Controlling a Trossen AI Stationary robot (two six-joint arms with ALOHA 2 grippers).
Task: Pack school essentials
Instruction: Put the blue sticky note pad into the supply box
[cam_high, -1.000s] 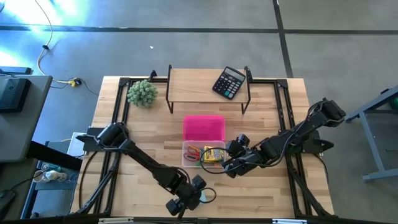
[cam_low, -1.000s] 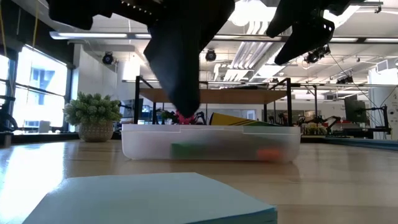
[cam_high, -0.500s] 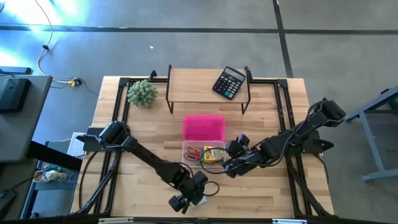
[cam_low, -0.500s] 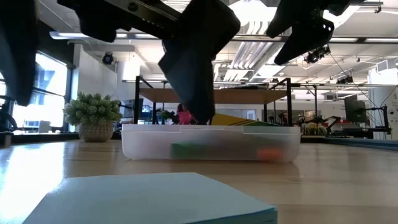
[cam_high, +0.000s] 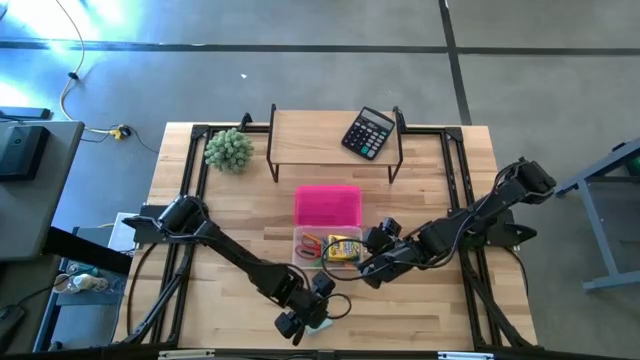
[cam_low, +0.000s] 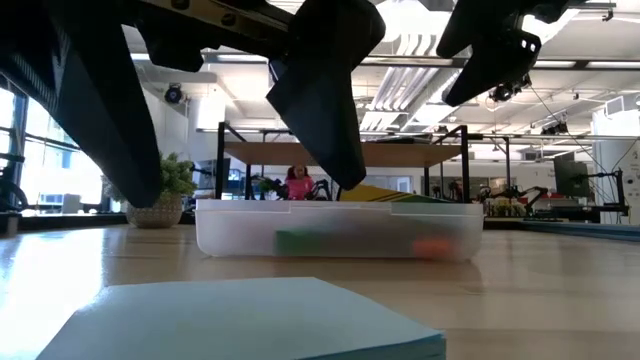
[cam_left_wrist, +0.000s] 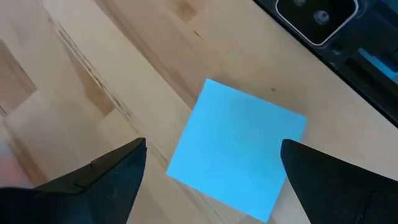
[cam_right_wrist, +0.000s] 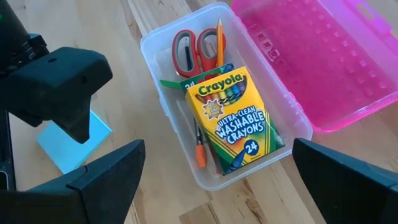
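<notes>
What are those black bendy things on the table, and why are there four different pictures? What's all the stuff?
Those are two robot arms, each ending in a two-finger gripper. One picture looks down from above, one looks across the table top, and two come from cameras on the arms' wrists.

The left gripper is open above a light-blue note pad lying on the wooden table. It holds nothing. The right gripper is open too, next to a clear plastic box with its pink lid flipped open.

Inside the box are a yellow crayon box, red-handled scissors and pencils. Farther back, a black calculator sits on a small shelf, and a round green plant stands nearby.
</notes>
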